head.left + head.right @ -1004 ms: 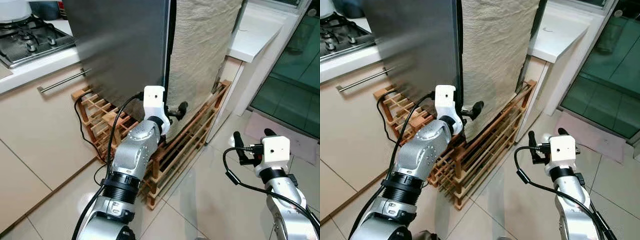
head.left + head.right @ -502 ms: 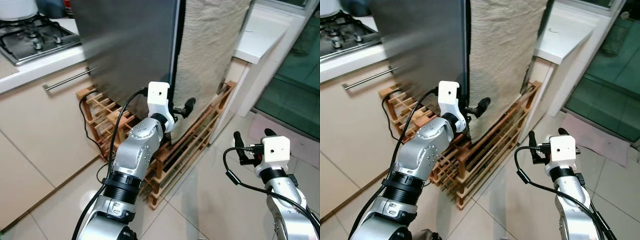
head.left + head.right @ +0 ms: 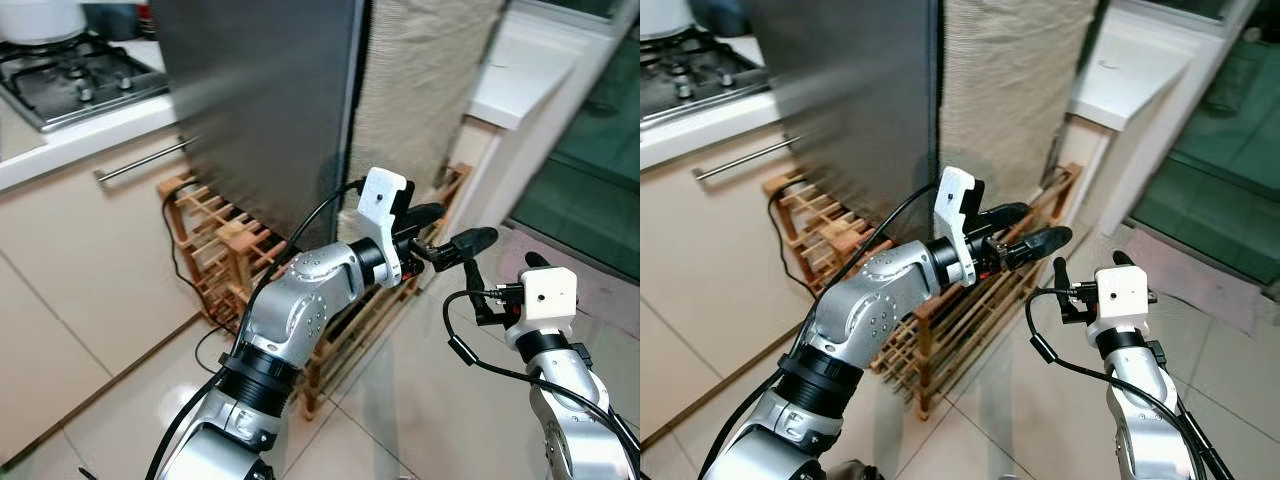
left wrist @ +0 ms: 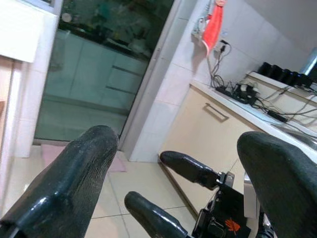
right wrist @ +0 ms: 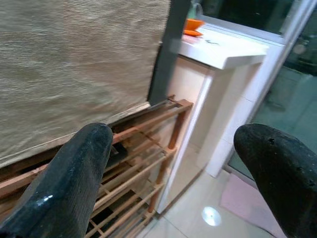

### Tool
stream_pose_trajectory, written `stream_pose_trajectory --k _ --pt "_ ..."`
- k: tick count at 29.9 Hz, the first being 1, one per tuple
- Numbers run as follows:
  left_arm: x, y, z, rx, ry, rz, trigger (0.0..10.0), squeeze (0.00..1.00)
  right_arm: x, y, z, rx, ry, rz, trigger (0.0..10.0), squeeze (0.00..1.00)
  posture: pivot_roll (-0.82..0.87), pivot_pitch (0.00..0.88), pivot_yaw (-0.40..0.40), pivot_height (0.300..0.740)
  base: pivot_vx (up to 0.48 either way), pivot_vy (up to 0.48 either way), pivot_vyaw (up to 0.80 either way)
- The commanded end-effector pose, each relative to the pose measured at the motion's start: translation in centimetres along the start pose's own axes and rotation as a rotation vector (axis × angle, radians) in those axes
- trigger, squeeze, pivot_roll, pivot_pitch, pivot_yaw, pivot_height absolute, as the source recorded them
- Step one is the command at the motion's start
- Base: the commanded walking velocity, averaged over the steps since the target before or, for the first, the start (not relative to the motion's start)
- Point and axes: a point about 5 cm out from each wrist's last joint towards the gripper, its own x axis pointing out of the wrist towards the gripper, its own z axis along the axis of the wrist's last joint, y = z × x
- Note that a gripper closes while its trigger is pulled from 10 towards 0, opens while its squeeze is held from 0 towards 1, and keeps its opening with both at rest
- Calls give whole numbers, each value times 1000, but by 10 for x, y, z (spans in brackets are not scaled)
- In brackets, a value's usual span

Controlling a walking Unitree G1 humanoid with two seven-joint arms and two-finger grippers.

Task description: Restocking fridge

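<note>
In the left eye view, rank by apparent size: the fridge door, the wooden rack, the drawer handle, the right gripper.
1. fridge door
2. wooden rack
3. right gripper
4. drawer handle

Tall fridge w/ dark brushed-steel door (image 3: 265, 110), shut, upright at 12 o'clock; beige textured side panel (image 3: 425, 90) toward 1 o'clock.

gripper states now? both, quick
Left gripper: open, empty, held out beside the fridge.
Right gripper: open, empty, raised over the floor.
</note>
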Motion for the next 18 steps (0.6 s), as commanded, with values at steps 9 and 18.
stream_pose_trajectory --k 9,18 --pt "-11 17 38 270 -167 322 10000 0 13 3 20 34 -74 -22 10000 0 -119 0 -20 711 0 0 0" --pt "-73 28 36 324 -276 534 10000 0 12 8 24 47 -101 -30 10000 0 -90 0 -19 711 0 0 0"
